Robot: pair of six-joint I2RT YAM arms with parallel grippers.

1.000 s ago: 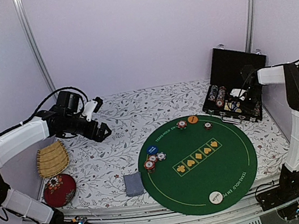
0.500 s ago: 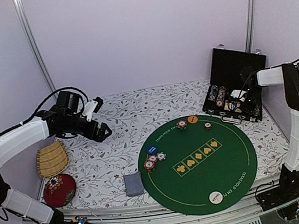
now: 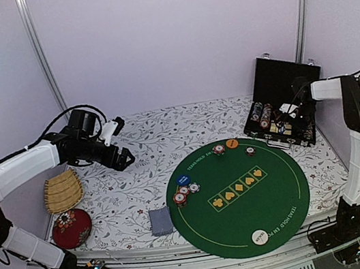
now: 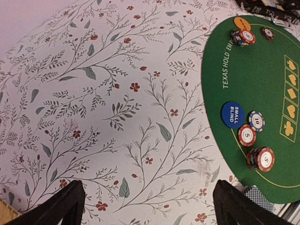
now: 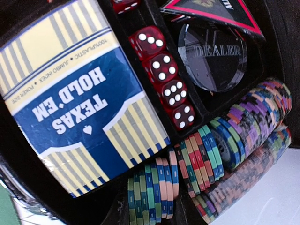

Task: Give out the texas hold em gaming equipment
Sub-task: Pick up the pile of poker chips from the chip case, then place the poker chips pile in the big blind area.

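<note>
Poker chips (image 3: 218, 149) and an orange disc (image 3: 232, 144) lie at the far edge of the round green mat (image 3: 249, 216). A blue disc (image 3: 183, 179) and more chips (image 3: 180, 197) sit at the mat's left edge, and a white disc (image 3: 259, 236) lies near its front. A grey-blue card (image 3: 160, 221) rests beside the mat. My left gripper (image 3: 121, 159) hangs open over the floral cloth, its dark fingers (image 4: 61, 206) wide apart. My right gripper (image 3: 292, 114) is down in the open black case (image 3: 285, 79), close over rows of chips (image 5: 187, 173). Its fingers are closed on a few chips.
The case also holds a blue card box (image 5: 79, 98), red dice (image 5: 164, 75) and a clear dealer button (image 5: 213, 54). A woven basket (image 3: 61, 191) and a red cushion (image 3: 71, 228) lie at the left edge. Walls enclose the table.
The right gripper has shifted slightly inside the case. The left arm has not moved, and everything on the mat lies as before.
</note>
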